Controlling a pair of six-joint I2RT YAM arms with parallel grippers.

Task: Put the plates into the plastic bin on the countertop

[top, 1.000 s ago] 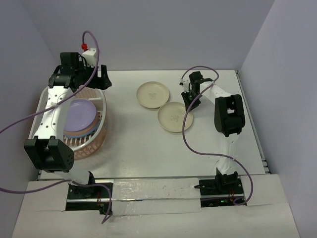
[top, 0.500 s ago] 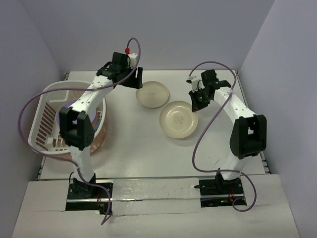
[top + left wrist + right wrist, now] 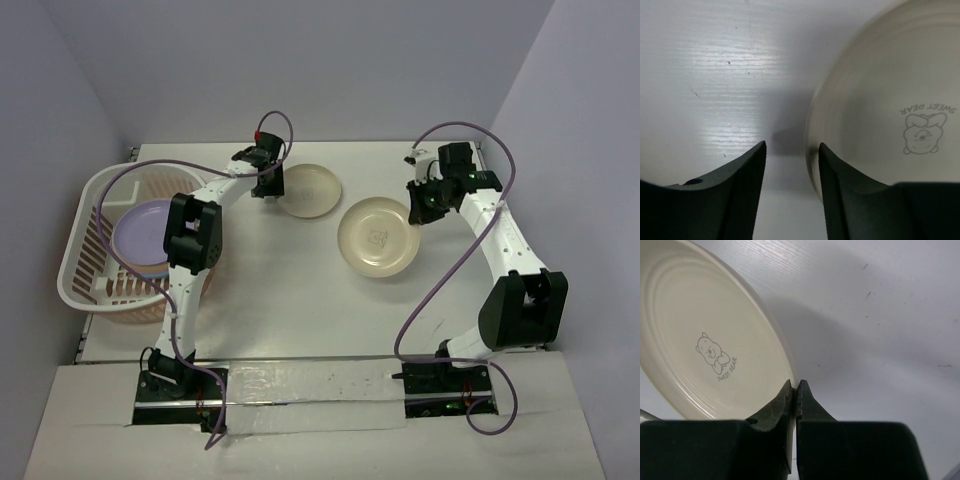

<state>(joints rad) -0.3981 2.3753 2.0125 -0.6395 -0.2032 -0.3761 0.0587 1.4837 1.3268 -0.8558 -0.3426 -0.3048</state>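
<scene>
white flat countertop [image 3: 300,310]: bin parked at left edge, two plates seen mid-table, well apart from it

white-and-pink slotted plastic bin [image 3: 75,270]: lilac round plastic plate [image 3: 145,235] already laid inside

cream round bear-print plate [image 3: 378,240]: pinched at rim by right gripper [image 3: 796,390], jaws clamped tight on it

second cream plate [image 3: 312,190]: rim straddled by left gripper [image 3: 792,150], jaws spread, nothing grabbed yet

risks, imo: such thin edge pinch, so plate could be swung or slipped out on long carry to bin; left arm parked in that path, could get clipped
</scene>
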